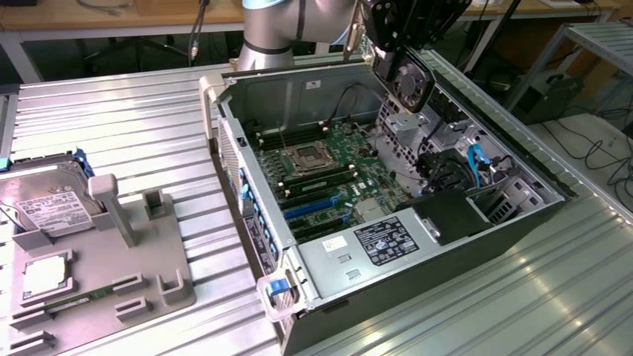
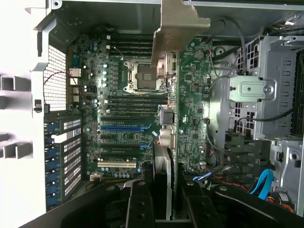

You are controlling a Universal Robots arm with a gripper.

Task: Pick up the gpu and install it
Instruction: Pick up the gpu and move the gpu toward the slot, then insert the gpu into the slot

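The gpu (image 1: 411,80) hangs edge-down above the far right part of the open computer case (image 1: 514,222), its black shroud and round fan facing the exterior view. My gripper (image 1: 401,52) is shut on its upper edge. In the wrist view the gpu (image 2: 172,118) appears edge-on between the two black fingers (image 2: 137,204), and its silver bracket (image 2: 179,23) points at the case's rear wall. The card floats over the green motherboard (image 2: 118,137), beside the CPU socket (image 2: 144,76) and apart from the blue slots (image 2: 121,128).
A grey fixture (image 1: 129,259) on the exterior view's left holds a silver hard drive (image 1: 50,204) and a green memory stick (image 1: 74,302). Inside the case, a metal drive cage (image 2: 266,99) and blue cables (image 1: 475,167) stand beside the motherboard. Ribbed metal tabletop (image 1: 118,126) surrounds everything.
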